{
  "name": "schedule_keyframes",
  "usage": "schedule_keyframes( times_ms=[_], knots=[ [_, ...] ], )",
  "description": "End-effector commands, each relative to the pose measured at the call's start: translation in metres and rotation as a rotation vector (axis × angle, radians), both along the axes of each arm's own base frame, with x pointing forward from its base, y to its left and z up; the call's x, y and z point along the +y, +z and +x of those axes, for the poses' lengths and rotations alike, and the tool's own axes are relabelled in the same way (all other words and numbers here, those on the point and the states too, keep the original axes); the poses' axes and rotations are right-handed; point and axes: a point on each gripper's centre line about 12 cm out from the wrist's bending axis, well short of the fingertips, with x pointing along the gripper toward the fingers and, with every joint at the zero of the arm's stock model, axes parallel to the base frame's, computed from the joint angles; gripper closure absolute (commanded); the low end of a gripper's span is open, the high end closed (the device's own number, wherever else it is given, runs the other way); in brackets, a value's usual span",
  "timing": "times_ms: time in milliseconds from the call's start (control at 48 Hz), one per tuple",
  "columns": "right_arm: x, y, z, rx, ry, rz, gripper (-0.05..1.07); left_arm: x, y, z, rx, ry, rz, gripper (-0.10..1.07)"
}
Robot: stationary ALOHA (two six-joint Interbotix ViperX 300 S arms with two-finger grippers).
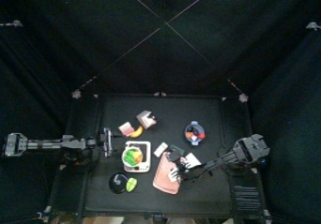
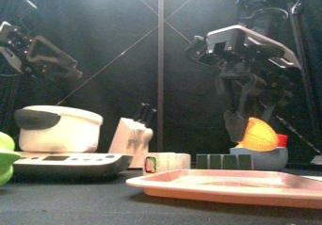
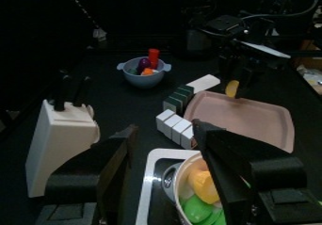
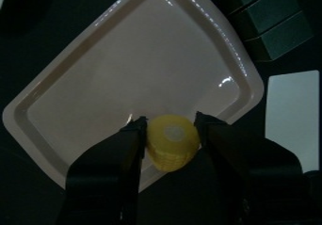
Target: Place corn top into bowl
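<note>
My right gripper (image 4: 172, 127) is shut on the corn top (image 4: 172, 144), a rounded yellow piece, and holds it above the pink tray (image 4: 113, 69). In the front view the corn top (image 2: 259, 133) hangs just above the small bowl (image 2: 259, 157). From above, the bowl (image 1: 193, 130) sits behind the right gripper (image 1: 189, 168). The left wrist view shows the bowl (image 3: 147, 71) with red and orange inside. My left gripper (image 3: 176, 172) is open and empty, at the table's left side (image 1: 94, 155) beside the white stove (image 3: 164, 163).
The white stove (image 1: 135, 156) holds a pot of green and yellow pieces (image 3: 201, 199). A white knife block (image 3: 63, 139) stands at the back left. Small dark and white boxes (image 3: 176, 120) lie between the stove and the pink tray. A green piece (image 1: 119, 183) lies at the front left.
</note>
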Motion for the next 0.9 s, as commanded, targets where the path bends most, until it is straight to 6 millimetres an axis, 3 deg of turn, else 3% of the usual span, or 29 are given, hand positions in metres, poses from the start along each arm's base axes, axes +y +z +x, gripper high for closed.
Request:
schedule_keyframes(
  times_ms=[0,250,875],
  knots=[
    [-0.003,0.027,0.004,-0.074,0.001,0.011,0.3,0.0,0.006,0.003,-0.018,-0.002,0.005,0.1],
    [-0.011,0.042,0.006,-0.125,0.013,-0.018,0.3,0.0,0.006,0.003,-0.016,-0.003,0.007,0.1],
    [-0.04,0.07,0.036,-0.306,0.071,-0.095,0.3,-0.009,-0.011,0.001,0.113,-0.037,-0.032,0.1]
  ],
)
